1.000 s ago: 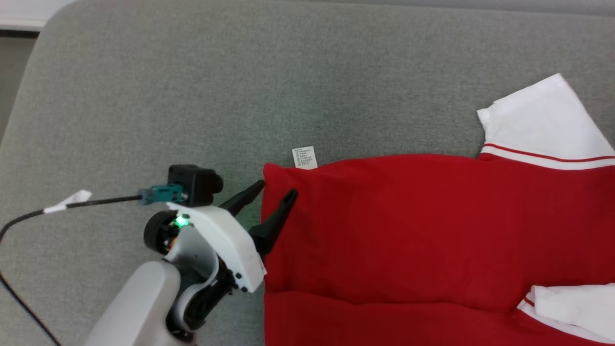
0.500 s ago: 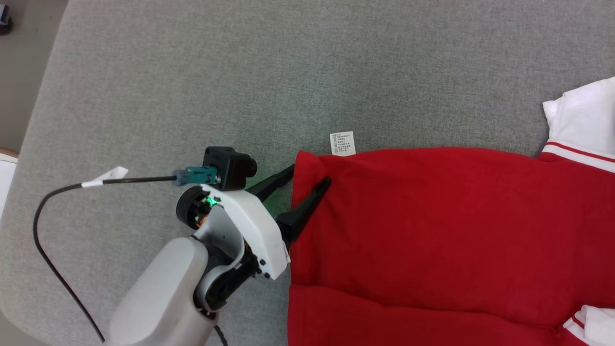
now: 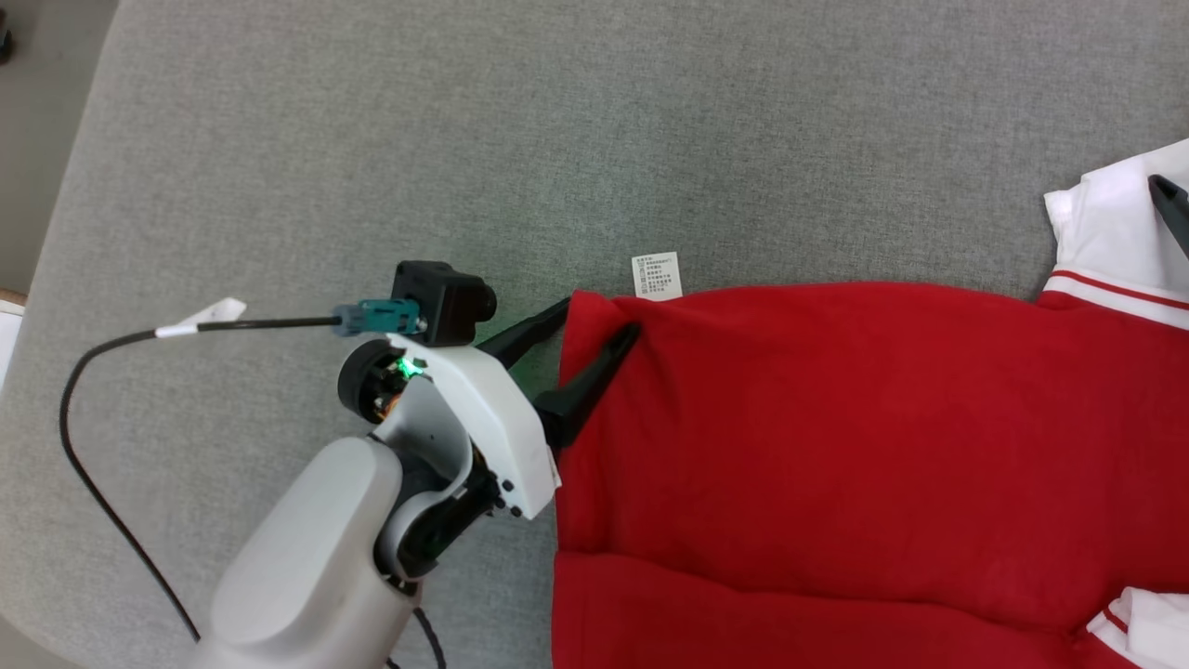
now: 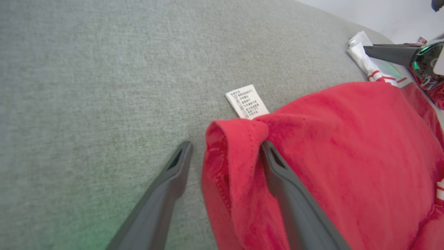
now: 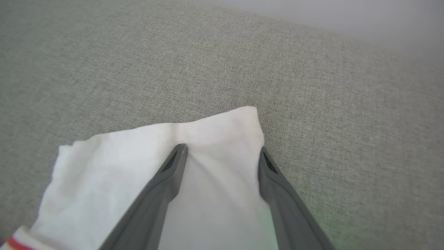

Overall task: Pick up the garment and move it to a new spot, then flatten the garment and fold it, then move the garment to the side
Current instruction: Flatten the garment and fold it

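Hem corner [image 4: 236,139] and sleeve of a red shirt [image 3: 836,446] sit bracketed by two open grippers on a grey upholstered cushion [image 3: 372,139]. The left gripper [image 3: 602,314] stands spread wide astride that corner, one finger over the cushion and the other on the red cloth, just beside the white care label [image 3: 656,276]; it grips nothing.

Over the past second the head camera has swung, sliding the whole scene rightwards in its view, while the left gripper kept its place at the corner. New at that view's right edge is a dark fingertip over the white sleeve [image 3: 1105,223]. It belongs to the right gripper [image 5: 221,148], equally spread and empty, with both tips over the sleeve's end.

With both ends covered, a two-handed pinch looks near. Whether it would lift, smooth or fold, the scene does not settle. A soft ridge crosses the shirt's lower body.

Floor [image 3: 28,139] shows past the cushion's rounded corner, and a pale wall [image 5: 347,17] lies beyond its far edge. A black cable [image 3: 84,446] loops to the wrist camera [image 3: 444,302].
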Available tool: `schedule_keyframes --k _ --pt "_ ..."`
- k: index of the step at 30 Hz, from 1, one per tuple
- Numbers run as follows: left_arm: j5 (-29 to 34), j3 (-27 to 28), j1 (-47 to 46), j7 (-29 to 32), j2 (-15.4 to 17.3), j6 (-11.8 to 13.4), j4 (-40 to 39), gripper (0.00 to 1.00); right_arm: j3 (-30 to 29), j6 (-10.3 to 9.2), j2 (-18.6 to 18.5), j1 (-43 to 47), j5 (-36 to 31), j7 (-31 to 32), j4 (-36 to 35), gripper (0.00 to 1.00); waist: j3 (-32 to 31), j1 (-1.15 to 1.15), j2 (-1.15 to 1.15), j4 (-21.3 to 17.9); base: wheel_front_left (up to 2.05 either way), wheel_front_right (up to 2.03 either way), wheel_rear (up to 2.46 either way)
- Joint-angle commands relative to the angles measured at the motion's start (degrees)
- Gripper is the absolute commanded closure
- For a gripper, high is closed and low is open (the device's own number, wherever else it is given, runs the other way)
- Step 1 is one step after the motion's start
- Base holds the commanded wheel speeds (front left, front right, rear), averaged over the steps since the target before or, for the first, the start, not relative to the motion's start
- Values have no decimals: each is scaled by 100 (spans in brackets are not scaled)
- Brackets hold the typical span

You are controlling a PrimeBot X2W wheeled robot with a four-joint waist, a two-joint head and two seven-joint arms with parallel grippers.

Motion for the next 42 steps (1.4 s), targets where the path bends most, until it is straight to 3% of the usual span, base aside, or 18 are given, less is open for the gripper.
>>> schedule_keyframes --k 1,4,5,6,22,32,42 --pt "-37 -96 -17 101 -1 -36 87 0 173 34 68 56 76 23 123 0 9 0 0 -5 0 0 0" --pt "-120 -225 -25 244 -42 -112 97 0 325 34 35 31 164 64 173 0 20 0 0 -14 0 0 0" --pt "-152 -260 -36 267 -53 -137 103 51 382 34 21 26 186 56 179 55 22 0 0 -17 0 0 0" --pt "-171 -294 -48 289 -54 -158 113 100 435 34 12 17 229 34 187 100 22 0 0 -23 0 0 0" --pt "-219 211 -245 -525 10 -47 146 100 4 19 -318 -454 848 -1314 151 100 -302 0 0 -321 0 0 0" --pt "-348 241 246 -948 -38 -64 107 100 253 19 -524 741 1169 -2133 -597 100 -722 0 0 -642 0 0 0" --pt "-311 176 972 -1441 18 -58 -197 100 15 19 -633 2246 1538 -2854 -1408 100 -1056 0 0 -868 0 0 0"
